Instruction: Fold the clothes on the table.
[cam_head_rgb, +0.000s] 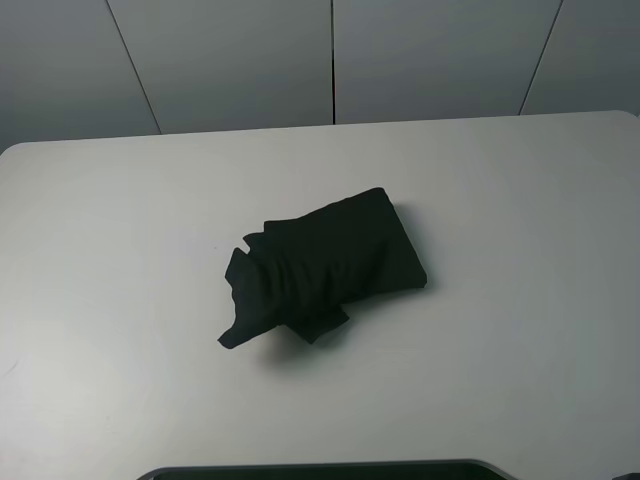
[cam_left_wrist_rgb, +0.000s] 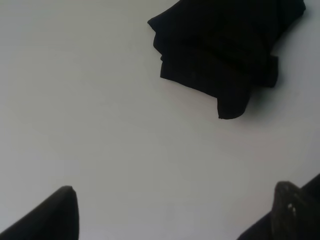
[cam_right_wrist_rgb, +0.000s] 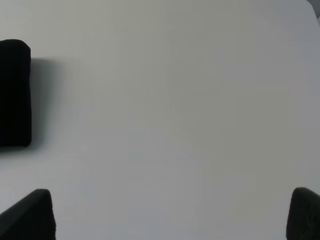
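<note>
While overhead misses claws, wrists show clothes (cam_head_rgb: 325, 265)

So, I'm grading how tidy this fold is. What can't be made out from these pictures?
- The clothes: print and neck label hidden in all views, folded inside.
- Left wrist view: bundle cut off by the frame's edge.
- Right wrist view: only one end shows, the rest cut off.
- Left tool and right tool: open, fingertips only; the overhead view shows neither.

The clothes (cam_head_rgb: 325, 265) are looking like soft matt black cloth; the desk (cam_head_rgb: 120, 250) is looking smooth, matt white.
</note>
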